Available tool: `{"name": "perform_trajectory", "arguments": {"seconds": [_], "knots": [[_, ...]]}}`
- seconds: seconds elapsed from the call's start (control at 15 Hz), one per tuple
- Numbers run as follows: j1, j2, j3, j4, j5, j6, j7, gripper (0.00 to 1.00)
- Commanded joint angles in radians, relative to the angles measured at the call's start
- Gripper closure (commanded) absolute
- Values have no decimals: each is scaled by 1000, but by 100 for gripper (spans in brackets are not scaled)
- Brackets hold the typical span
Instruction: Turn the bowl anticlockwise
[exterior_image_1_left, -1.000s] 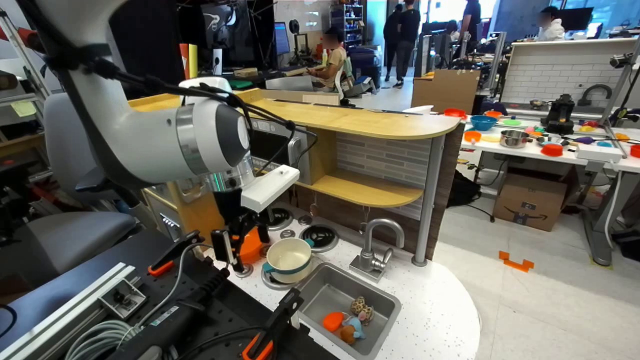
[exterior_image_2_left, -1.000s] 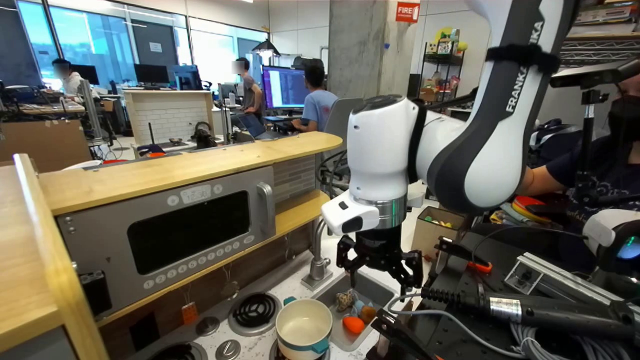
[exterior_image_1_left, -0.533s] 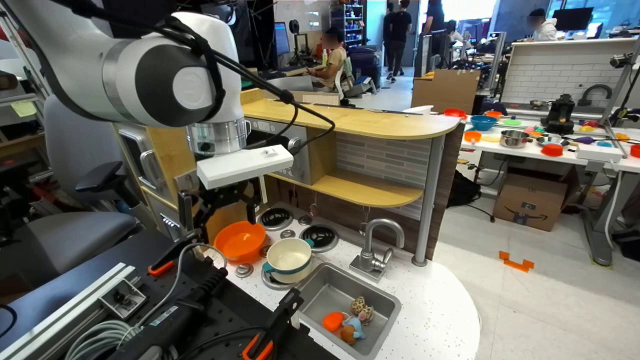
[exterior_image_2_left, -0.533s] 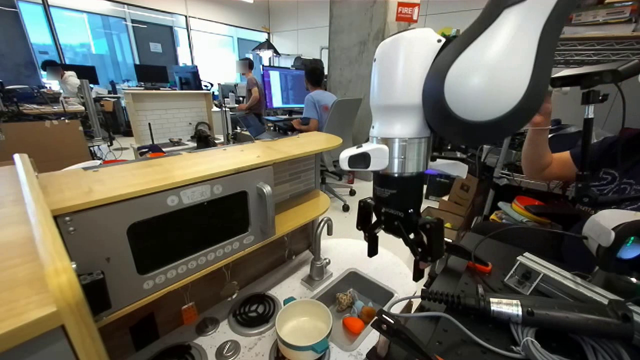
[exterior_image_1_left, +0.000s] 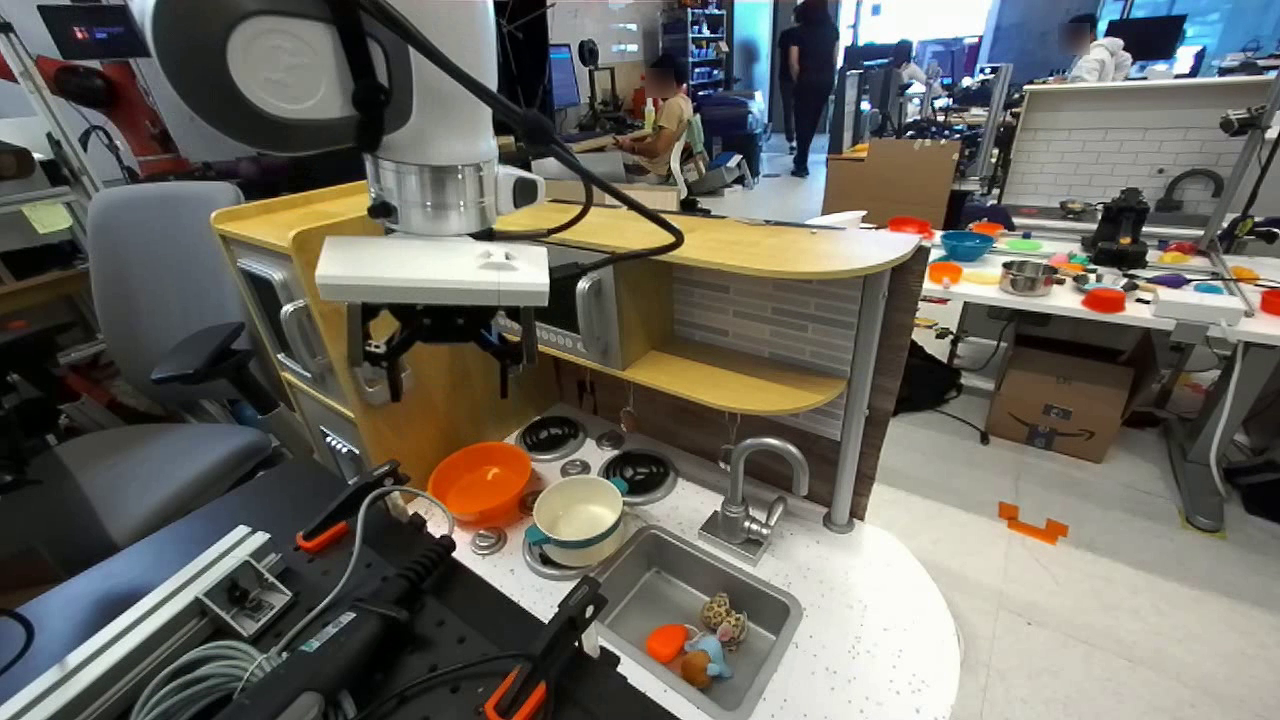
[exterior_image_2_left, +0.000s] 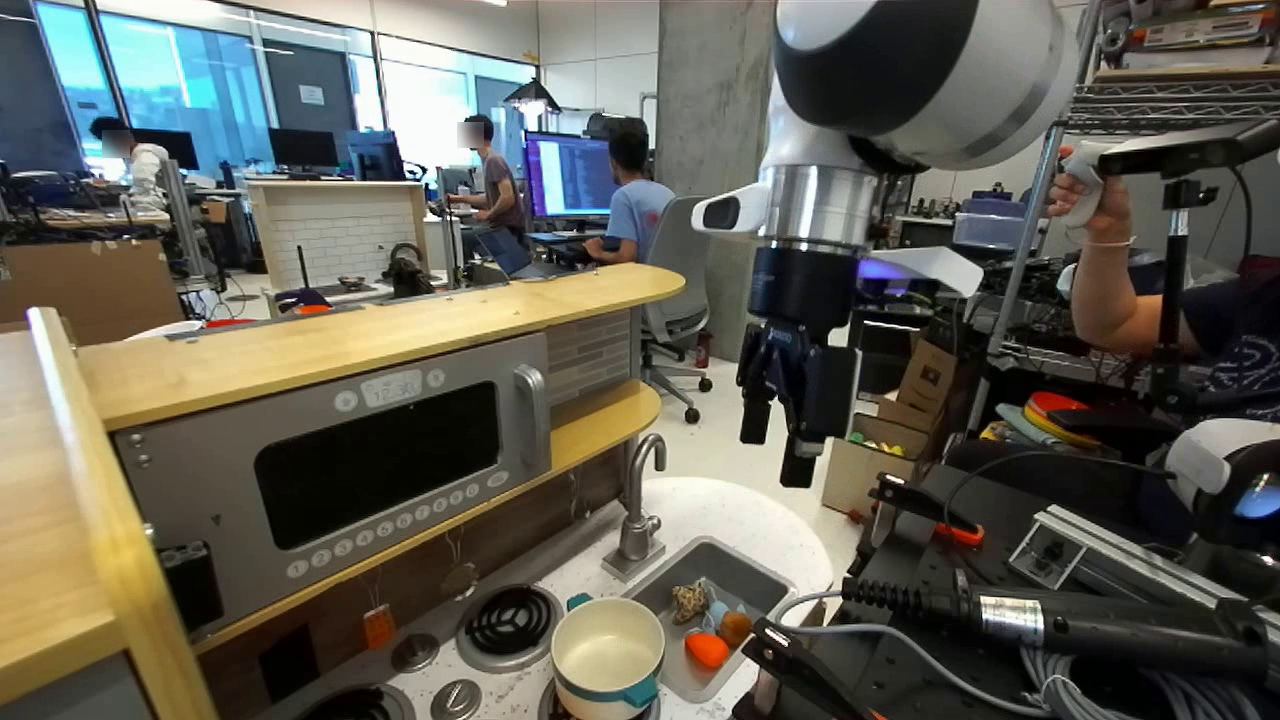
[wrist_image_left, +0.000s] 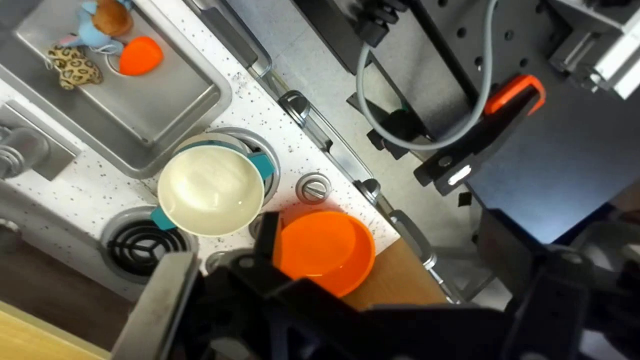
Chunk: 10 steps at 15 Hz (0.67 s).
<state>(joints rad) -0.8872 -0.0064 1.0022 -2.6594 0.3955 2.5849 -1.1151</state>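
Observation:
An orange bowl sits upright on the white counter beside the stove's left end. It also shows in the wrist view, partly behind a finger; the counter's corner lies beside it. My gripper is open and empty, well above the bowl. It also hangs free in an exterior view, where the bowl is out of view. In the wrist view the gripper's fingers stand wide apart, with nothing between them touching.
A cream pot with teal handles stands on a burner close to the bowl. A grey sink holds several small toys. A tap rises behind it. A wooden shelf unit with a microwave stands at the back. A black clamp is near the bowl.
My gripper has risen from low beside the bowl to well above it, and has twisted about its own axis. The bowl, partly hidden earlier, now shows whole in an exterior view. The pot has not moved.

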Motion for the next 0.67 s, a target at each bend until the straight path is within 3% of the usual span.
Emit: {"name": "perform_trajectory", "arguments": {"seconds": [0.0,0.13,0.2,0.4,0.6], "knots": [[26,-219,-18,-15,276,-102,-5,0],[31,-320,-38,-40,300,-147,78,0],[201,-119,-216,-12,160,-43,87,0],[353,-140,-366,-23,115,-48,128,0],[379,-108,-399,-21,117,-45,119,0]]}}
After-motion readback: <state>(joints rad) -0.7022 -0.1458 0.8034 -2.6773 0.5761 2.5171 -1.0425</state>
